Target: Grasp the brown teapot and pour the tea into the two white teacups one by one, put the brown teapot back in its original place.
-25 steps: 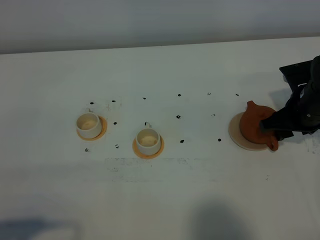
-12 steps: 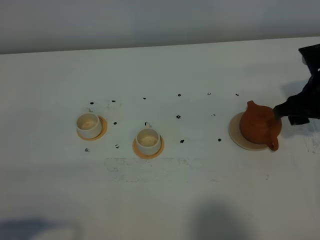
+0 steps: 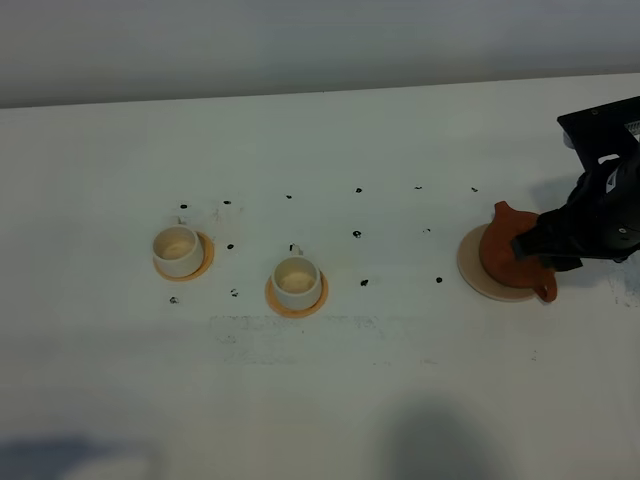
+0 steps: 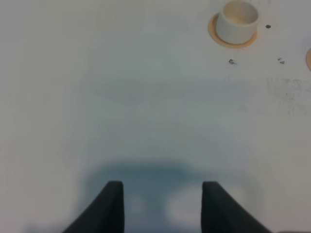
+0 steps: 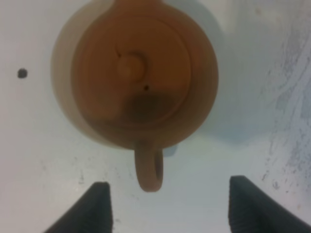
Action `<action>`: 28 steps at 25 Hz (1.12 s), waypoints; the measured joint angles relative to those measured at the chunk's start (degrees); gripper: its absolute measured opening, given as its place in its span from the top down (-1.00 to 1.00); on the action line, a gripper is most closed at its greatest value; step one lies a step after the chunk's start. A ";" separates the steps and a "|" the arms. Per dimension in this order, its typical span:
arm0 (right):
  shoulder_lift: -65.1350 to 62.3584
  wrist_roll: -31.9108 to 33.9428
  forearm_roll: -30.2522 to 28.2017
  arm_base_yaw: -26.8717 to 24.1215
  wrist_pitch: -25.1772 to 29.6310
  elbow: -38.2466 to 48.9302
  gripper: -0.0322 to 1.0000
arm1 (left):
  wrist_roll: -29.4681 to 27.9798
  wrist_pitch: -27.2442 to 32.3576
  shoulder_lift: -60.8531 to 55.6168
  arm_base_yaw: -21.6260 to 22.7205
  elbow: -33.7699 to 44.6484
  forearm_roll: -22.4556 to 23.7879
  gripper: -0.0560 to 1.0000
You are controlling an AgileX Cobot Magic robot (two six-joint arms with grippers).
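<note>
The brown teapot (image 3: pixel 500 255) (image 5: pixel 141 77) stands with its lid on upon the pale beige disc (image 3: pixel 473 272) (image 5: pixel 60 58) at the right. Just above it hovers my right gripper (image 3: pixel 540 250) (image 5: pixel 170 208), open, and the loop handle (image 5: pixel 149 171) lies just ahead of the gap between its fingers without touching them. Each of the two white teacups (image 3: pixel 178 250) (image 3: pixel 297 282) sits on an orange-tan coaster and shows a cream inside. No tea is visible. My left gripper (image 4: pixel 163 208) hangs over bare table, fingers apart with nothing between them; one teacup (image 4: pixel 237 20) lies far ahead of it.
The white table (image 3: pixel 400 380) carries small black dots (image 3: pixel 357 234) between the cups and the teapot. Faint scuff marks (image 5: pixel 286 145) lie right of the disc. An orange-tan coaster (image 4: pixel 216 38) rings the cup in the left wrist view.
My right arm drew back to the right off the teapot, then came back over its handle side. The teapot, the cups and the left gripper have not moved.
</note>
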 joint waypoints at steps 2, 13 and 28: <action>0.25 0.00 0.07 0.00 -0.21 0.00 -0.09 | 0.00 0.00 0.00 0.00 0.00 0.00 0.18; 4.30 0.00 0.69 0.00 -0.36 0.00 -0.09 | 0.00 0.00 0.00 0.00 0.00 0.00 0.18; 6.56 0.00 0.64 0.00 -3.09 0.00 -0.09 | -0.39 0.00 0.00 0.00 0.00 0.00 0.18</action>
